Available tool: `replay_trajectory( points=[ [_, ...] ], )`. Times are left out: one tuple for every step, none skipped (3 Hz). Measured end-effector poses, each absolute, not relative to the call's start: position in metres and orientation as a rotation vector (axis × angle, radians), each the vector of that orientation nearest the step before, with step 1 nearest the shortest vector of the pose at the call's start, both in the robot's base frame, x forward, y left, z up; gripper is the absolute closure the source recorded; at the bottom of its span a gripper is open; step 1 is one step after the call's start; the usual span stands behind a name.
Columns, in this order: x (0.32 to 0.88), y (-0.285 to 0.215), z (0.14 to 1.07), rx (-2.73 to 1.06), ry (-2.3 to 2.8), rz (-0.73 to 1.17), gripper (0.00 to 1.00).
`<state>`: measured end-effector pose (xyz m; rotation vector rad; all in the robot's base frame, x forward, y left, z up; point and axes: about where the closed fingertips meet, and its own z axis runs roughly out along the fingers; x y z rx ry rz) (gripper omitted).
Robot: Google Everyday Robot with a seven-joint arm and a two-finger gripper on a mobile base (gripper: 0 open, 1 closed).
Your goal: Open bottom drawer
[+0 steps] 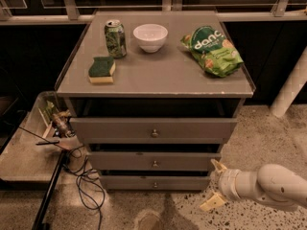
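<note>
The bottom drawer (pixel 144 182) is the lowest grey front of the cabinet, with a small round metal knob (pixel 155 185) at its centre, and looks closed. My gripper (pixel 214 185) is at the lower right, just past the drawer's right end and near the floor. Its two pale yellow fingers (pixel 218 166) are spread apart and hold nothing. The white arm (pixel 268 187) comes in from the right edge.
The middle drawer (pixel 154 160) and top drawer (pixel 153 128) sit above. On the cabinet top (pixel 158 75) are a green can (pixel 115 38), a white bowl (pixel 150 37), a sponge (pixel 101 69) and a green chip bag (pixel 212 49). A low tray with clutter (pixel 53 123) and cables (pixel 84 178) lie at the left.
</note>
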<state>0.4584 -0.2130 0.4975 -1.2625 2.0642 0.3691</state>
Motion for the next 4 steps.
replay_trajectory(
  points=[
    [0.460,-0.207,0.476,-1.261,2.095,0.393,0.00],
    [0.467,-0.200,0.450,-1.219,2.076,0.469,0.00],
    [0.477,-0.198,0.416,-1.157,2.039,0.518,0.00],
    [0.482,-0.195,0.386,-1.134,1.986,0.541,0.00]
  ],
)
